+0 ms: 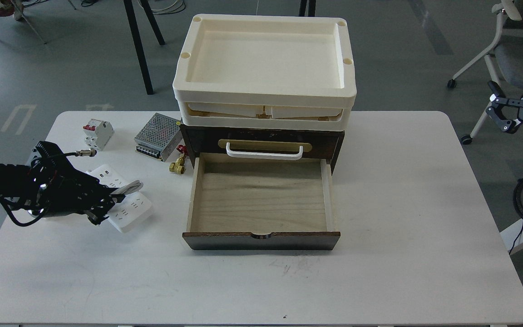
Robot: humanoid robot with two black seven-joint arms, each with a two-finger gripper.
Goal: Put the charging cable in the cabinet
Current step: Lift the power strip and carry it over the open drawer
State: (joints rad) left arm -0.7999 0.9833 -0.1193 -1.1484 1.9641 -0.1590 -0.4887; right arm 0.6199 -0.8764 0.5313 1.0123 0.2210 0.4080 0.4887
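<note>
The charging cable point(130, 210), a white power strip with its cord wrapped round the middle, is held up over the table's left side. My left gripper point(107, 206) reaches in from the left, its dark fingers set on either side of the strip's wrapped middle and closed against it. The strip is lifted clear of the table. The cabinet point(261, 143) is a dark brown chest at the table's centre. Its lower drawer point(259, 200) is pulled out, showing a bare pale wood floor. My right gripper point(501, 113) is open and empty, off the table at the far right.
Cream plastic trays point(265, 68) are stacked on the cabinet. A silver mesh power supply point(158, 135), a white circuit breaker with red switches point(98, 132) and a small brass fitting point(178, 165) lie behind the strip. An office chair point(511, 50) stands at the back right.
</note>
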